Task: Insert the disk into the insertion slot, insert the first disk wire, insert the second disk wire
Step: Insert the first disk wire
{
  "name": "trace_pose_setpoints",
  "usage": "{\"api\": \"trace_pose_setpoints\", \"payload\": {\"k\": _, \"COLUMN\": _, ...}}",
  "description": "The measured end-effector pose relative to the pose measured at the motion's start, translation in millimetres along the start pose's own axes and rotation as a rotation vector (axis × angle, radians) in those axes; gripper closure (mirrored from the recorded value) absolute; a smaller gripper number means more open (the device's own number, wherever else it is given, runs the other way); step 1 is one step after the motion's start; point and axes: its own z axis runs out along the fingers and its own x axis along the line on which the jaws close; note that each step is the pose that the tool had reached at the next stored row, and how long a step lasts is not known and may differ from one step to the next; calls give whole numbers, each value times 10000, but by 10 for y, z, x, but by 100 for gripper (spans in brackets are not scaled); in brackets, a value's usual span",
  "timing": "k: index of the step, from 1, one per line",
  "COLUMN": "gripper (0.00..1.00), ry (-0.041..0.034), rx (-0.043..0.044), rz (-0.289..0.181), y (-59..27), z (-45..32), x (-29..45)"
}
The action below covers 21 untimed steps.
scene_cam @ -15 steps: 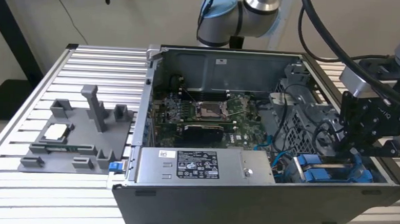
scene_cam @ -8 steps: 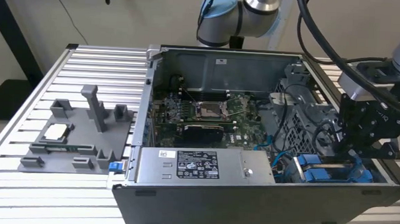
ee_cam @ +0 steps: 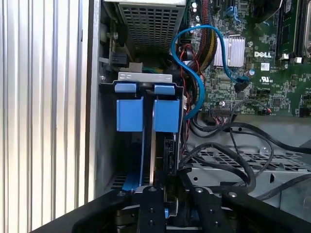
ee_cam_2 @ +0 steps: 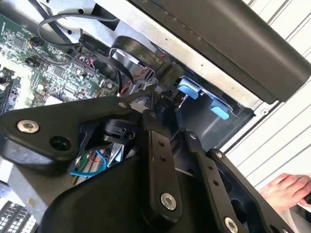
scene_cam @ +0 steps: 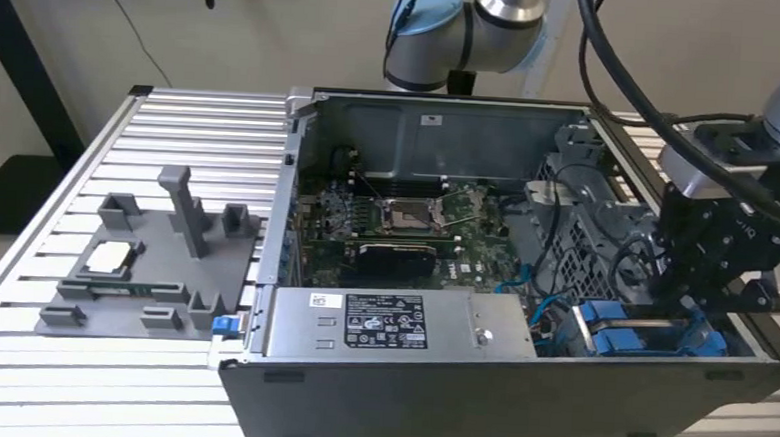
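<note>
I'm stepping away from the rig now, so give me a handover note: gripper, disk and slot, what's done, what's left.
Gripper: down inside the open case, at the insertion slot; partly open.
Disk: its blue carrier stands in that slot, by the case wall.
Done: disk appears to be in the slot; full seating unclear.
Left: neither wire step can be confirmed; a blue cable loops beside the slot.
Note: a person's hand is just outside the case.
</note>
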Motion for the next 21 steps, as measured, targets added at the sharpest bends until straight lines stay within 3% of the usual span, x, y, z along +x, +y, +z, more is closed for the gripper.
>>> {"api": "trace_pose_setpoints", "payload": {"k": 14, "gripper": 73, "ry": 3, "rx": 0, "rz": -1, "y": 7, "z": -631, "x": -11}}
{"api": "trace_pose_setpoints", "payload": {"k": 21, "gripper": 73, "ry": 3, "rx": 0, "rz": -40, "y": 7, "z": -666, "x": -11}}
